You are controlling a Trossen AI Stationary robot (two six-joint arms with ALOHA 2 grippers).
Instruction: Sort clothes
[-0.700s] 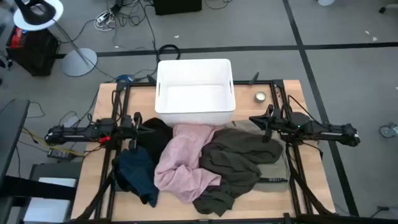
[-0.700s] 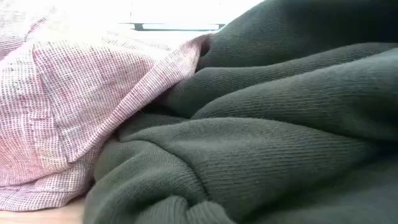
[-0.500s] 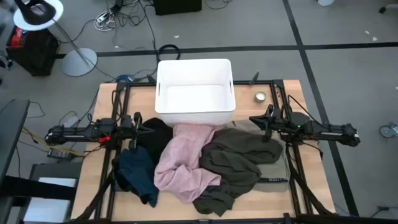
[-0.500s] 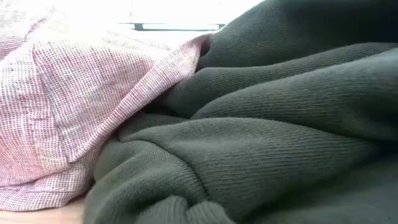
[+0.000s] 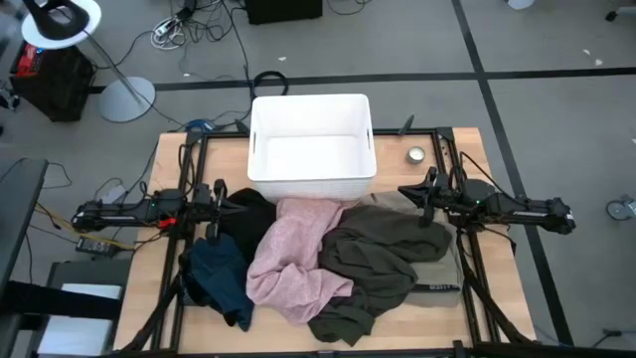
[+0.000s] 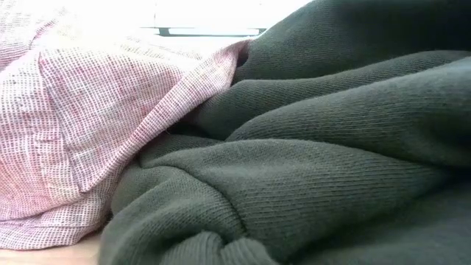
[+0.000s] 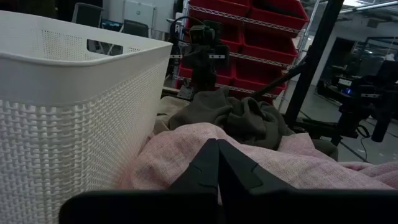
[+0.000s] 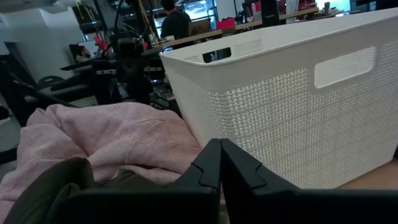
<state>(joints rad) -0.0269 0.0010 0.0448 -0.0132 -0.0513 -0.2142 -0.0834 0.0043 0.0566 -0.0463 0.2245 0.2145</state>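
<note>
The clothes lie heaped on the near half of the table: a pale pink garment [image 5: 296,257] in the middle, an olive-brown one [image 5: 383,261] to its right, a dark teal-blue one [image 5: 221,276] at the left and a black one [image 5: 253,212] behind it. My left gripper [image 5: 225,199] is shut at the heap's far left, level, pointing right. My right gripper [image 5: 405,191] is shut at the heap's far right, level, pointing left. In the wrist views the shut fingers [image 7: 217,155] [image 8: 220,152] hold nothing.
A white plastic bin [image 5: 311,146] stands at the table's far middle, just behind the heap, its woven wall [image 7: 68,124] close by both grippers. A small round tin [image 5: 415,155] lies at the far right. Bare wood [image 5: 497,288] shows along the right edge.
</note>
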